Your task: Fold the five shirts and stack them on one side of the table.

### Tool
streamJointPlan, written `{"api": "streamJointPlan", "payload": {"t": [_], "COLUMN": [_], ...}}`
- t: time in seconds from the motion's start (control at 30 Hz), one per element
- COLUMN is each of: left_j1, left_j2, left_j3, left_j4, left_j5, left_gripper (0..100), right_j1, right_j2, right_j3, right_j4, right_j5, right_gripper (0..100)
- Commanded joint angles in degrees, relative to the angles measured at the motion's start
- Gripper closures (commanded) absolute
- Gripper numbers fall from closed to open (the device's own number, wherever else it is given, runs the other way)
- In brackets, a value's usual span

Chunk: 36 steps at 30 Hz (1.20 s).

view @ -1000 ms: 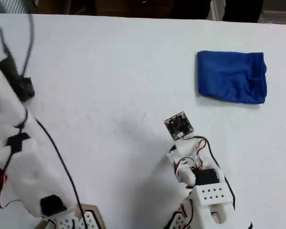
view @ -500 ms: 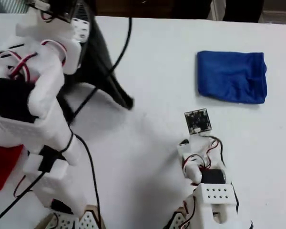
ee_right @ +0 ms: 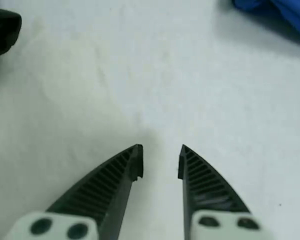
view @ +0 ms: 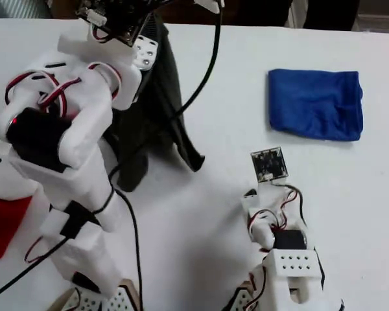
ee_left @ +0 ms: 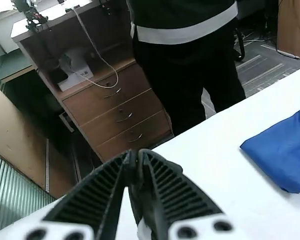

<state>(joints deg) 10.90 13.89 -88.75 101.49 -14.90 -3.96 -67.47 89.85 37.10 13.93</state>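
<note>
So the dark shirt (view: 152, 123) is the one in play right now. It's up off the table (view: 181, 246), dangling from the raised left arm (view: 71, 149), well over to the left-arm side of the blue shirt (view: 314, 103). It's blackish, thin and floppy, bunched into long vertical folds. One pointy corner trails out toward the blue shirt, and the lower end touches the table. The left jaws are clamped shut with a strip of that dark fabric (ee_left: 136, 200) pinched between the ribbed black pads. From that wrist cam the blue shirt (ee_left: 285, 150) sits lower down on the white table (ee_left: 215, 165). The blue shirt itself is already folded into a neat, chunky rectangle. It's bright blue, soft-looking knit with a few wrinkles, lying flat at the far right part of the table. The right arm (view: 279, 246) is tucked low, on the near side of the blue shirt and slightly toward the left arm. Its right jaws are open a little, nothing between them, pointing at bare table. In that wrist cam the blue shirt's edge (ee_right: 275, 10) shows on one side and a bit of the dark shirt (ee_right: 2, 30) on the other. There's also a red shirt (view: 3, 227), crumpled rather than folded, about as far from the blue shirt as it can get, at the opposite edge of the table past the left arm. The table surface is plain matte white.
</note>
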Motion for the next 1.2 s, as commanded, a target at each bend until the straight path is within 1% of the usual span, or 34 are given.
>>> {"api": "streamJointPlan", "payload": {"t": [0.0,0.2,0.33,0.43,0.57,0.63,0.73,0.8,0.83,0.9,1.0,1.1,1.17], "left_j1": [-3.52,-6.15,-10.37,-16.44,-26.90,-31.74,-37.01,-38.86,-39.56,-40.18,-41.32,-43.34,-44.40], "left_j2": [-2.11,-2.11,-2.11,-2.11,-2.11,-2.11,-2.11,-2.11,-2.11,-2.11,-2.11,-2.02,-2.02], "left_j3": [9.36,35.03,48.40,53.93,58.86,61.85,67.03,70.29,71.69,74.07,76.35,78.02,79.16], "left_j4": [0.88,0.44,-4.22,-7.74,-12.48,-16.00,-21.01,-22.95,-23.65,-25.23,-27.69,-32.00,-34.55], "left_j5": [-0.09,-0.26,-0.26,-0.26,-0.26,-0.26,-0.26,-0.35,-0.88,-3.87,-6.86,-6.86,-6.95], "left_gripper": [97,97,97,97,97,97,97,96,94,88,78,77,77], "right_j1": [0.84,0.75,0.66,0.40,0.40,0.31,0.13,-1.10,-1.71,-3.82,-10.15,-16.57,-18.68], "right_j2": [-1.36,-1.36,-1.36,-1.36,-1.36,-1.36,-1.36,-1.36,-1.36,-1.36,-0.84,-0.04,3.30], "right_j3": [-0.35,-0.35,-0.35,-0.35,-0.44,-0.44,-0.35,-0.35,-0.44,-1.05,-4.92,-11.52,-16.44], "right_j4": [-1.01,-1.01,-1.01,-0.84,-0.66,-0.57,-0.48,-0.40,-0.40,-0.40,1.36,5.05,6.02], "right_j5": [-0.26,-0.26,-0.26,-0.26,-0.26,-0.26,-0.26,-0.26,-0.26,-0.26,-0.26,-0.26,-0.26], "right_gripper": [87.6,87.5,87.5,87.5,86.7,82.2,75.5,75.1,75.1,75.1,75.1,75.1,75.1]}}
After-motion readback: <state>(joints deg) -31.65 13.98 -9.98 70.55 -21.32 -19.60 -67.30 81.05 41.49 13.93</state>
